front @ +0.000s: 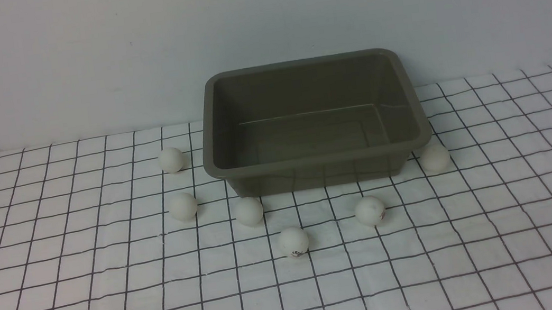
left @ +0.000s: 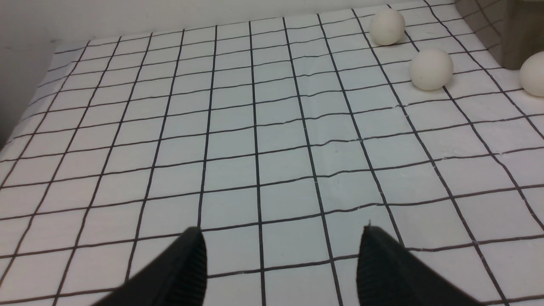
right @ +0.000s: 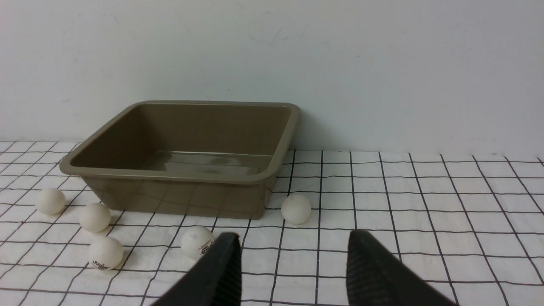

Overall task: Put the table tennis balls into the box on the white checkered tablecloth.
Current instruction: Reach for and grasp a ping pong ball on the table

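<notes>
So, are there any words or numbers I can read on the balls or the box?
Front-most ball: a dark printed logo, too blurred to read.
Ball to its right: a small dark and reddish mark, too blurred to read.
Other four balls: no print shows.
Box: no text shows.
Tablecloth: only black grid lines, no words.

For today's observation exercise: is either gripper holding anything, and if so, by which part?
Nothing is held. The left gripper and right gripper are open and empty; all six balls lie on the cloth.
</notes>
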